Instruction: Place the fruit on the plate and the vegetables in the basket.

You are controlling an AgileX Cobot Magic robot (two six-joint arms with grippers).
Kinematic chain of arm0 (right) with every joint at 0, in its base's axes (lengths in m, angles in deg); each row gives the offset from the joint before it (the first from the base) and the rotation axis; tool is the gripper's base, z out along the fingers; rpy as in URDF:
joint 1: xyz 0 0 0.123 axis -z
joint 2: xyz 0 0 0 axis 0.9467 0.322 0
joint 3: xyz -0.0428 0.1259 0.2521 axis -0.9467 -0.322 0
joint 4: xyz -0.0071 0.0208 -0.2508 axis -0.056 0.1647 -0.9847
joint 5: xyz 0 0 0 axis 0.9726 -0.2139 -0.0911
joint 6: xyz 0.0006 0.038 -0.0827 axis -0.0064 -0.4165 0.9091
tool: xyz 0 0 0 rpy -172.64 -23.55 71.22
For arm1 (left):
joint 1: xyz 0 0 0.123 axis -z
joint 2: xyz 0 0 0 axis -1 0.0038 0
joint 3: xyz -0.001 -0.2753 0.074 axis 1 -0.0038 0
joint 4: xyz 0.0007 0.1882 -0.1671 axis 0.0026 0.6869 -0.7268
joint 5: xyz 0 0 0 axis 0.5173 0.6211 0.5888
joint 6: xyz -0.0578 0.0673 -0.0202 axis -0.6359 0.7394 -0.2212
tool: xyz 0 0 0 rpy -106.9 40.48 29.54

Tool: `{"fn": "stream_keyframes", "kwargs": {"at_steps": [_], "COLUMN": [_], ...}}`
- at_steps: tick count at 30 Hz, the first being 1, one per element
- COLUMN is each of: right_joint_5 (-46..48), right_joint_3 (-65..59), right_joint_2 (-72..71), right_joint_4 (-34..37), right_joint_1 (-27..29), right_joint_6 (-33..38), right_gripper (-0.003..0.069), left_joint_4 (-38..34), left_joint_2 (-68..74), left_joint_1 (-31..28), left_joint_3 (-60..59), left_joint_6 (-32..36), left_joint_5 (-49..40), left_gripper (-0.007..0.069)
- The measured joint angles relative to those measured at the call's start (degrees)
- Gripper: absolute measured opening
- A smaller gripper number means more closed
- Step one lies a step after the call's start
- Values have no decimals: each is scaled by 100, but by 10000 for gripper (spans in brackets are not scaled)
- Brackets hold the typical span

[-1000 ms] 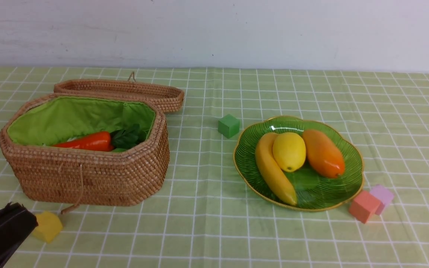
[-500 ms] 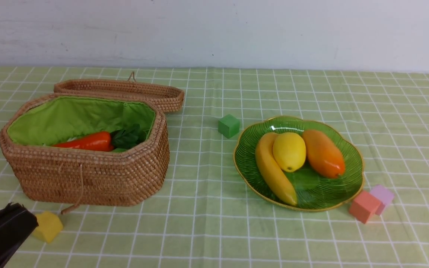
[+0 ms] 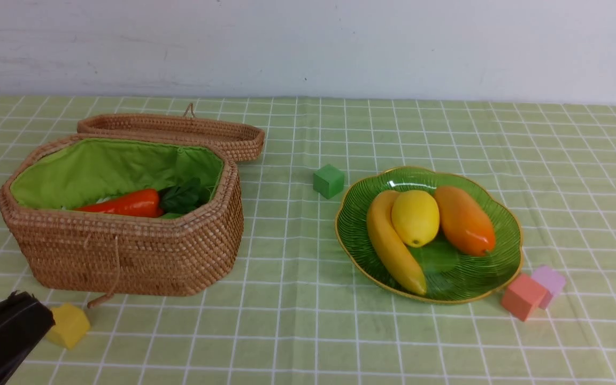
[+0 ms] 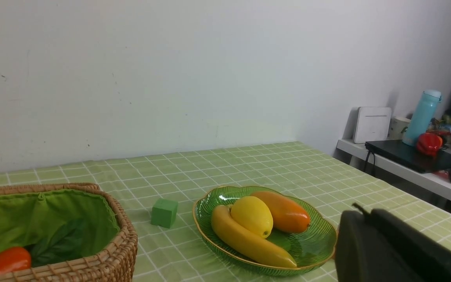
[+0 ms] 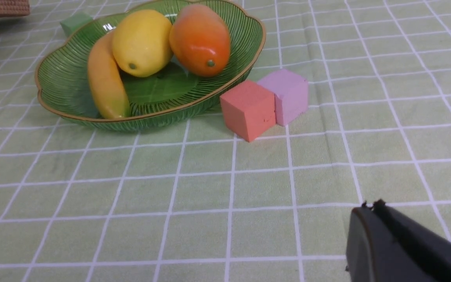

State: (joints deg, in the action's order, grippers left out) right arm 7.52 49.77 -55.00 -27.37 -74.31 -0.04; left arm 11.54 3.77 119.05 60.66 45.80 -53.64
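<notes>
The banana [image 3: 395, 243], lemon [image 3: 415, 218] and mango [image 3: 464, 220] lie together on the green plate [image 3: 468, 278], right of centre in the front view. In that view's left half, the wicker basket [image 3: 126, 256] holds the orange carrot [image 3: 131, 203]; what lies deeper inside is hard to make out. A yellow cube [image 3: 68, 325] sits at lower left, near the left gripper [image 4: 370, 211]. Both it and the right gripper [image 5: 372, 205] are closed, holding nothing visible.
</notes>
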Motion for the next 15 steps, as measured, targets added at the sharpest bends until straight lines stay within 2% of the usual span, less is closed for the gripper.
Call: {"fn": "stream_keyframes", "kwargs": {"at_steps": [6,9,13,15], "right_joint_5": [-8,-8,-8,-8], "right_joint_3": [0,0,-4,-4], "right_joint_2": [0,0,0,0], "right_joint_4": [10,10,10,10], "right_joint_1": [0,0,0,0], "right_joint_6": [5,17,23,23], "right_gripper": [-3,-1,2,4], "left_joint_4": [-1,30,593,1128], "left_joint_2": [0,0,-13,-69], "left_joint_1": [0,-55,-709,-1177], "left_joint_3": [-7,-90,-302,-409], "left_joint_6": [0,0,-331,-794], "left_joint_5": [66,351,514,397], "left_gripper": [12,-13,-13,-13]}}
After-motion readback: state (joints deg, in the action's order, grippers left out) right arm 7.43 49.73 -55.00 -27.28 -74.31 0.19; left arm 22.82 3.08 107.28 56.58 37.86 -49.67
